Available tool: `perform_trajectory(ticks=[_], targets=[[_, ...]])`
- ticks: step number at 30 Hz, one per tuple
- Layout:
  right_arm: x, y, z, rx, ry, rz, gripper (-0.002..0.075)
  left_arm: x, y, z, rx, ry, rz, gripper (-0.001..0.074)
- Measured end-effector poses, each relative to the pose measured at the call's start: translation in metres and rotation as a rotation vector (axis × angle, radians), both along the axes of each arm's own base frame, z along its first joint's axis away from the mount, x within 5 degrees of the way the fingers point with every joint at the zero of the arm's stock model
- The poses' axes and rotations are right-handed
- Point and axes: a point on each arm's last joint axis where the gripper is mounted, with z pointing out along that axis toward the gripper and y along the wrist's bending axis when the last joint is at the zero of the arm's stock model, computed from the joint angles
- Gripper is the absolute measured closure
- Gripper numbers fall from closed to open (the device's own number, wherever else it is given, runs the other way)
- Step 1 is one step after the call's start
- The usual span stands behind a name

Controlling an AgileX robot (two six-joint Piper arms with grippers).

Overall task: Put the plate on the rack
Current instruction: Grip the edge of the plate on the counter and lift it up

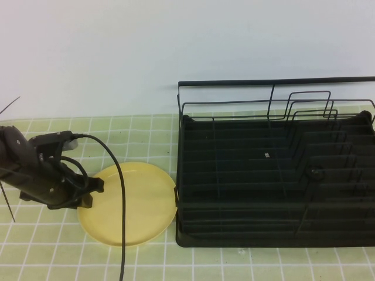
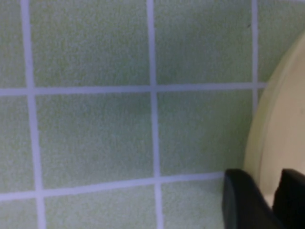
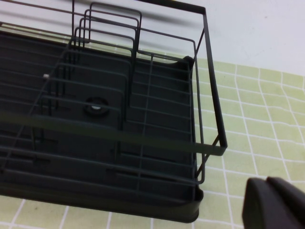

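From high up you see the yellow plate (image 1: 132, 202) flat on the worktop (image 1: 234, 263), at 9 o'clock from the rack (image 1: 275, 175). The high view and the left wrist view show your left gripper (image 2: 264, 200) fingers (image 2: 238, 205) pinching its rim. Your right gripper (image 3: 272, 202), clenched, shows only in the right wrist view, beside the rack.

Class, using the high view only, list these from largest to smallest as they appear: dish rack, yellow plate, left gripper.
1. dish rack
2. yellow plate
3. left gripper, clamped on the plate's left rim

The right gripper, shut near the rack's right end, is outside that view.
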Motion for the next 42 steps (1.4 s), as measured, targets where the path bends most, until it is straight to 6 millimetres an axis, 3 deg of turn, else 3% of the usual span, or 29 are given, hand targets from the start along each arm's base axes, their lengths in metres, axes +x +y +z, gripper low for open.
perform_trajectory(ticks=[5, 15, 20, 28, 33, 42], targets=[[0.000, 0.000, 0.000, 0.000, 0.000, 0.000, 0.0729, 0.000, 0.001, 0.000, 0.016, 0.000, -0.013, 0.0701], [0.000, 0.000, 0.000, 0.000, 0.000, 0.000, 0.0729, 0.000, 0.001, 0.000, 0.018, 0.000, -0.016, 0.0688], [0.000, 0.000, 0.000, 0.000, 0.000, 0.000, 0.0729, -0.002, 0.002, -0.002, 0.052, 0.014, -0.052, 0.0735], [0.000, 0.000, 0.000, 0.000, 0.000, 0.000, 0.0729, -0.003, 0.005, 0.002, 0.066, 0.005, -0.038, 0.0735], [0.000, 0.000, 0.000, 0.000, 0.000, 0.000, 0.0729, -0.004, 0.019, 0.024, 0.060, -0.054, 0.011, 0.0735], [0.000, 0.000, 0.000, 0.004, 0.000, 0.000, 0.0729, -0.020, 0.056, 0.092, 0.052, -0.219, 0.116, 0.0735]])
